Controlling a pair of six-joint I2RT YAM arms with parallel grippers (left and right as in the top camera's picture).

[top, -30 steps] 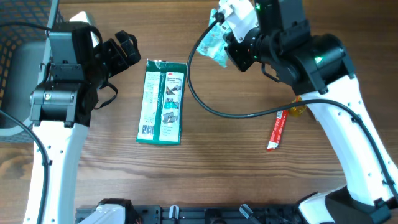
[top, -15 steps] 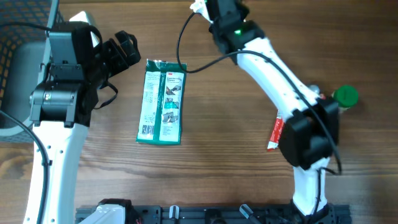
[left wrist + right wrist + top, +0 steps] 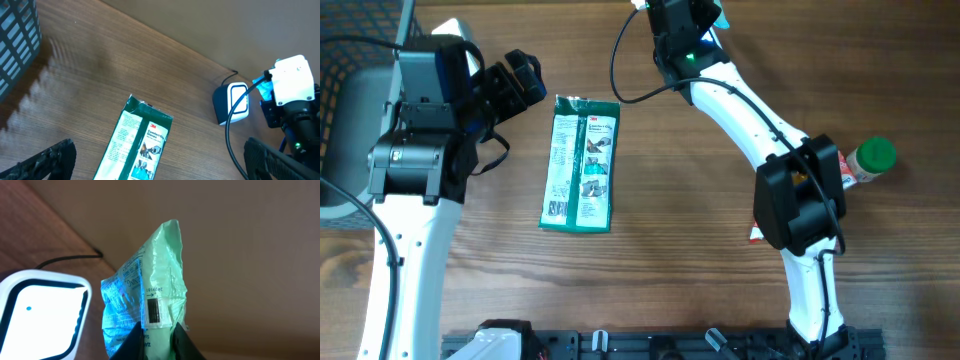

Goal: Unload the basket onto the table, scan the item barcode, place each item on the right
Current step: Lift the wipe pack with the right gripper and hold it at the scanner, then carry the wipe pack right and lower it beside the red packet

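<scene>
My right gripper (image 3: pixel 156 341) is shut on a pale green plastic packet (image 3: pixel 157 275) and holds it upright. A black barcode (image 3: pixel 154 311) shows on the packet just above the fingers. The white barcode scanner (image 3: pixel 42 314) with its lit window lies close to the packet's left. In the overhead view the right gripper (image 3: pixel 686 16) is at the table's far edge, with a sliver of the packet (image 3: pixel 717 14) showing. My left gripper (image 3: pixel 157 152) is open and empty above the table by the far end of a green glove package (image 3: pixel 137 147). From there I also see the scanner (image 3: pixel 236 102).
The green glove package (image 3: pixel 582 165) lies flat at the table's centre left. A red tube (image 3: pixel 761 222) and a green-capped bottle (image 3: pixel 871 157) sit on the right, partly under the right arm. A dark wire basket (image 3: pixel 15 35) stands at the far left.
The right arm has moved lower and farther toward the far edge, carrying the packet to the scanner. The left arm has not moved.
</scene>
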